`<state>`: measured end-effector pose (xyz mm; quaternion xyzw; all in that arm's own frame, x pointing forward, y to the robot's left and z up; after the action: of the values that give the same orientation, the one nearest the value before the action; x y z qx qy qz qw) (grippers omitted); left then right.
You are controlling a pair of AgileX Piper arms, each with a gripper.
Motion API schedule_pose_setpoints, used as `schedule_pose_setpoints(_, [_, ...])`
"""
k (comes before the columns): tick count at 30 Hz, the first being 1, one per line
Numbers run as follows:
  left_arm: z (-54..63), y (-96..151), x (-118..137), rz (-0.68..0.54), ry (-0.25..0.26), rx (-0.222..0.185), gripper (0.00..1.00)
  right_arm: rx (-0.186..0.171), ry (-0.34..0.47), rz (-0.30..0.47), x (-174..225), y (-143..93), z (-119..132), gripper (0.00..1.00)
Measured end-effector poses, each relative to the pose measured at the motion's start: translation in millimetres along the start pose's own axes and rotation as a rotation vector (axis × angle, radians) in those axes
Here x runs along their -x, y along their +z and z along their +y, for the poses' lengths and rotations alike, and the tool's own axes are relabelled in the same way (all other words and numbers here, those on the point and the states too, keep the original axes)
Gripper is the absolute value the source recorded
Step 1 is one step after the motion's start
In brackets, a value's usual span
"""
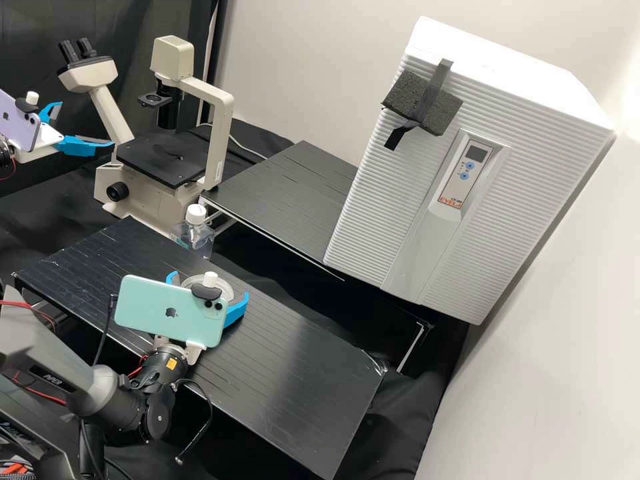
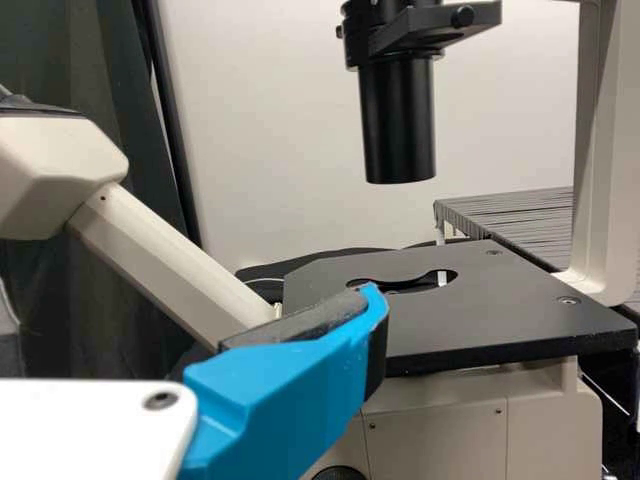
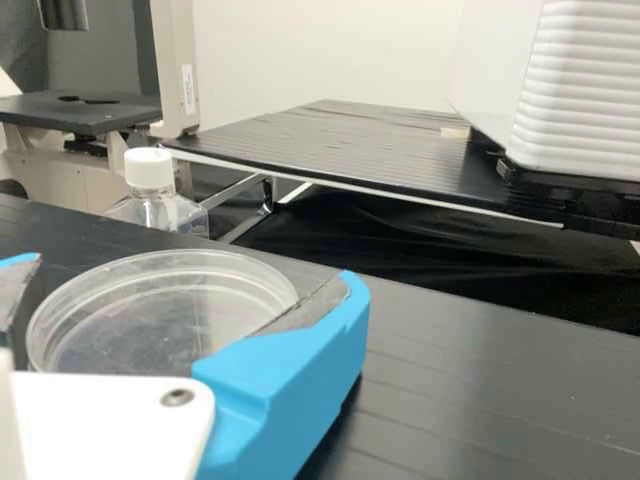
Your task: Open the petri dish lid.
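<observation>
Left tool (image 1: 87, 123), at the far left, has its blue fingers standing wide apart with nothing between them, beside the beige microscope (image 1: 223, 140); a lilac phone (image 1: 19, 125) is mounted on it. In the left wrist view, one finger shows in front of the microscope's black stage (image 2: 470, 325). To the right, a clear bottle (image 1: 193, 233) with a white cap (image 1: 195, 213) stands just past the far edge of the near counter (image 1: 300, 347). Right tool (image 1: 209, 284), carrying a mint phone (image 1: 160, 310), is low over this counter, its fingers spread widely, one on either side of the petri dish (image 3: 165, 330). The dish is clear and round and lies flat on the counter; whether either finger touches its rim, and whether the lid sits on it, I cannot tell. Farther right and beyond is a second black table (image 1: 287, 193), and at the far right is a large white ribbed cabinet (image 1: 373, 200) with a dark foam block (image 1: 410, 100) taped to its front.
</observation>
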<state>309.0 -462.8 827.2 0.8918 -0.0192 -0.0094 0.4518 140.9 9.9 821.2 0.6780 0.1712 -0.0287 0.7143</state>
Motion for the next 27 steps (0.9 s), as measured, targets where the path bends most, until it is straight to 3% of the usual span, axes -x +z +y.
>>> schedule_pose_setpoints(7, [0.0, 0.0, 0.0, 0.000, 0.000, 0.000, 1.00, 0.045, 0.011, 0.010, 2.3, -5.4, 1.0, 1.00])
schedule_pose_setpoints(27, [0.0, 0.0, 0.0, 0.000, 0.000, 0.000, 1.00, 0.052, 0.004, 0.027, 1.8, -8.5, 0.0, 1.00])
